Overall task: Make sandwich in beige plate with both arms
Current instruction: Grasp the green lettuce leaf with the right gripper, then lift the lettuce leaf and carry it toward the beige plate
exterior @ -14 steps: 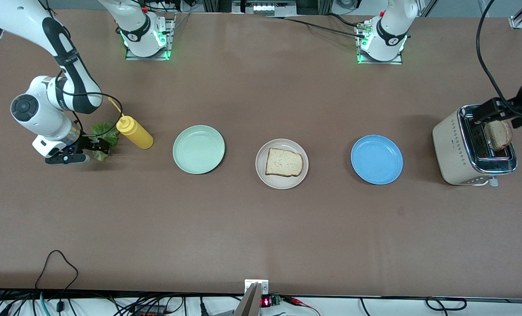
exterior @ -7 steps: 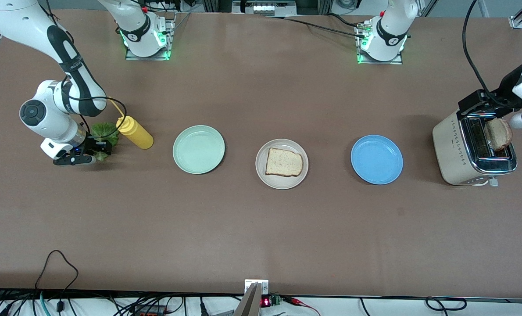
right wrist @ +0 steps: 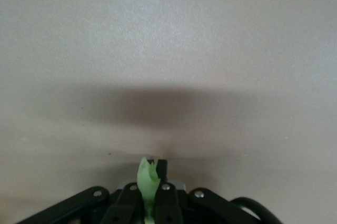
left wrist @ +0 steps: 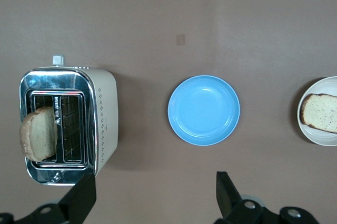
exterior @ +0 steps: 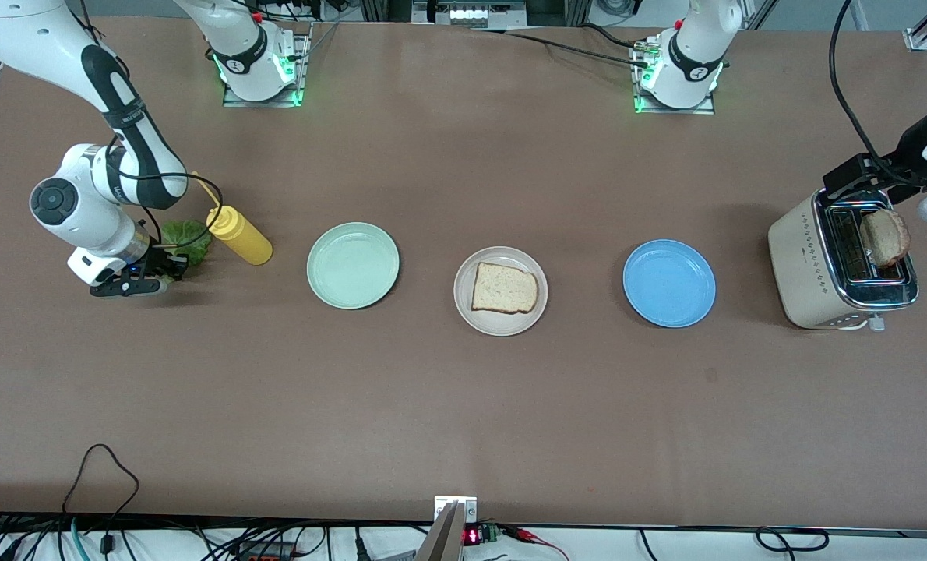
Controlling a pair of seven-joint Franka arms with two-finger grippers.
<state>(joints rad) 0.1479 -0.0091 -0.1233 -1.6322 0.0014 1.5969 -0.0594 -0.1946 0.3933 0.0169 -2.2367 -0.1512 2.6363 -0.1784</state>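
The beige plate (exterior: 463,292) sits mid-table with one bread slice (exterior: 504,289) lying flat on it. A second bread slice (exterior: 884,238) stands in the toaster (exterior: 802,265) at the left arm's end. The green lettuce leaf (exterior: 185,235) lies at the right arm's end, beside a yellow bottle. My right gripper (exterior: 169,269) is down at the leaf and shut on its edge; the right wrist view shows the lettuce (right wrist: 148,182) pinched in the right gripper (right wrist: 152,169). My left gripper (exterior: 861,178) hangs open high above the toaster, and the left wrist view shows that gripper (left wrist: 154,190) holding nothing.
A yellow squeeze bottle (exterior: 239,234) lies right beside the lettuce. A mint-green plate (exterior: 353,265) and a blue plate (exterior: 668,283) flank the beige plate. The left wrist view shows the toaster (left wrist: 100,119), the blue plate (left wrist: 204,110) and the beige plate's rim (left wrist: 316,134).
The right gripper has closed on the lettuce edge and shifted slightly. The left gripper has pulled away from the bread in the toaster, staying open.
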